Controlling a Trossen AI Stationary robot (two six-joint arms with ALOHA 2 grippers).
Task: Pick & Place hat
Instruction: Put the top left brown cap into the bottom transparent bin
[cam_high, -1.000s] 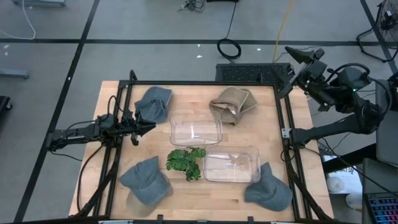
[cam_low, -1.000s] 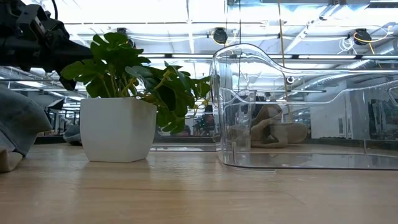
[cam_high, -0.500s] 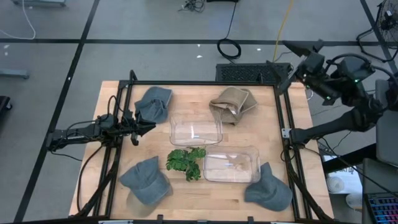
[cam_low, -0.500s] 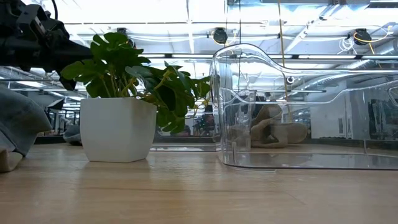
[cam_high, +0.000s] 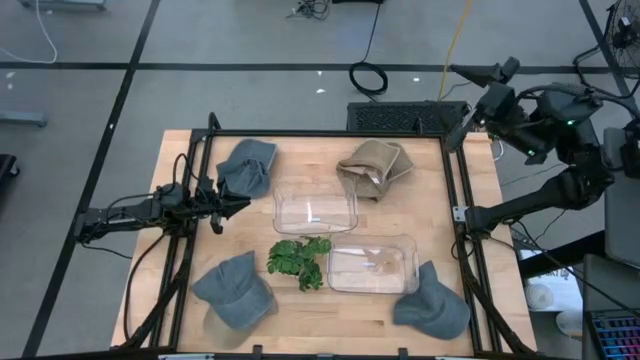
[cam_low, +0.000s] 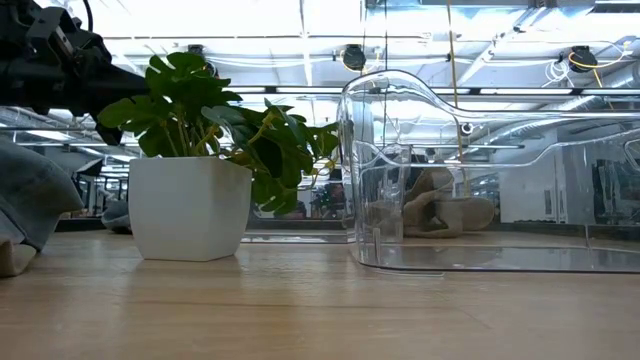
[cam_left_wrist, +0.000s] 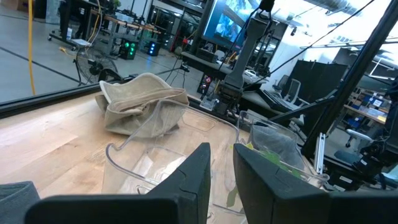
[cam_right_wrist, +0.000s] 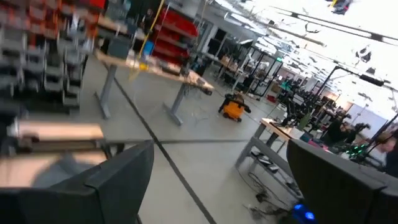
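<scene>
step: no hat held yet; right gripper (cam_high: 470, 90) jaws wide, empty, off the tabletop's far right corner; left gripper (cam_high: 238, 207) jaws narrow, empty, at the left edge | hats: tan hat (cam_high: 372, 166) at far edge, grey hats (cam_high: 246, 165) at corners | next: descend onto one hat | hidden: which hat and which clear bin (cam_high: 315, 207) unclear

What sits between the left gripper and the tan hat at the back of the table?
In the high view, the clear bin lies between the left gripper and the tan hat. The left wrist view shows the same: bin first, hat beyond it.
</scene>
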